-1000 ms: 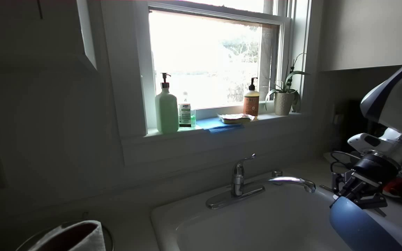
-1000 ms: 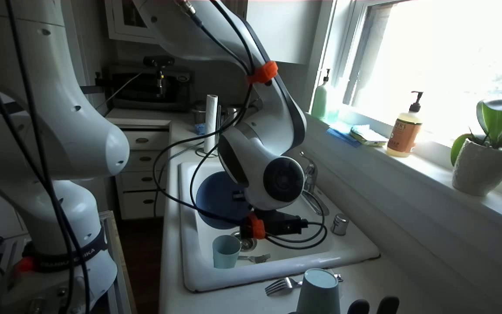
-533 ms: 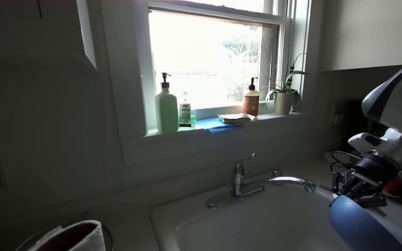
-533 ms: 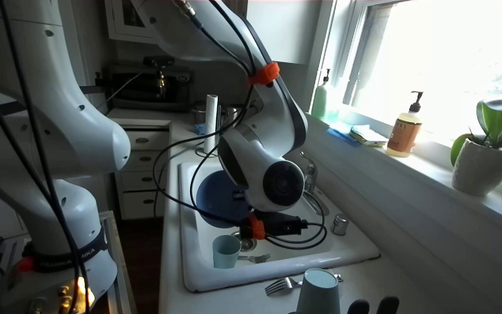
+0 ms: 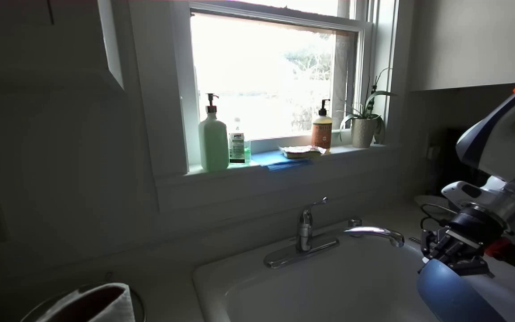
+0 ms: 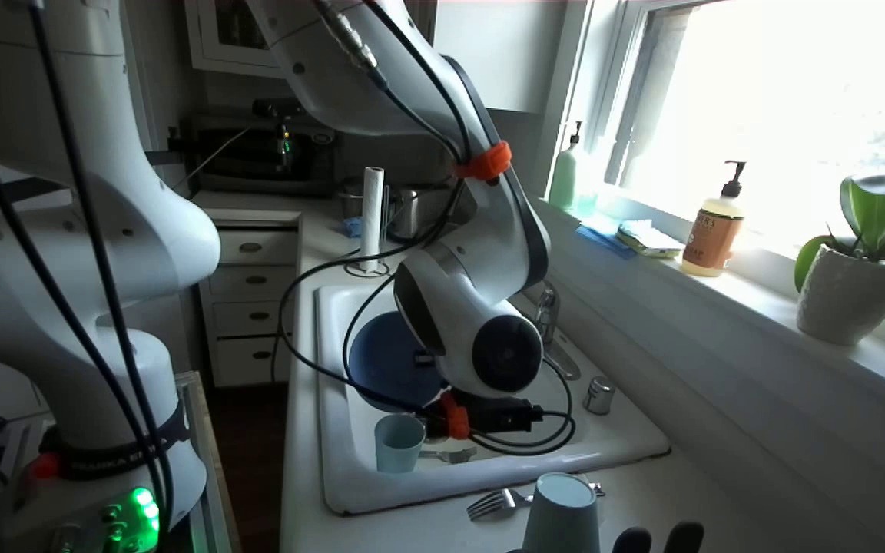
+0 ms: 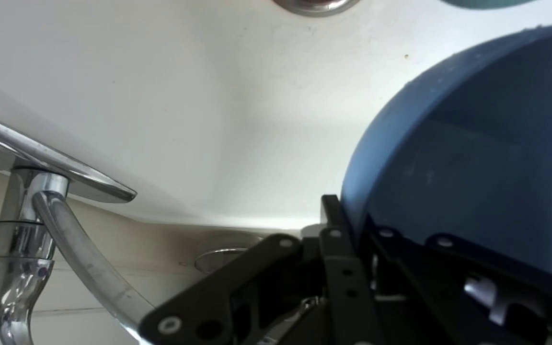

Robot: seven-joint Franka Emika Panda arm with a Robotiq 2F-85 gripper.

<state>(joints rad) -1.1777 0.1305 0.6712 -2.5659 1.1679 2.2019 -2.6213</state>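
Lower they dip, white robot arm (image 6: 500, 253) and round, glossy blue bowl (image 7: 477, 163) together! Black two-fingered gripper (image 7: 350, 220) pinches the tilted bowl's rim (image 7: 393, 134) over the white sink (image 7: 237, 120); touching basin, can't tell. Grip's made, release isn't.

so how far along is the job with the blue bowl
Done: the jaws are shut on the rim of the blue bowl. In hand: that bowl, held tilted in or over the sink; whether it touches the bottom I can't tell. Left, probably: placing the bowl and letting go. A cup and fork sit in the sink, clear of the jaws, so they may be left too.
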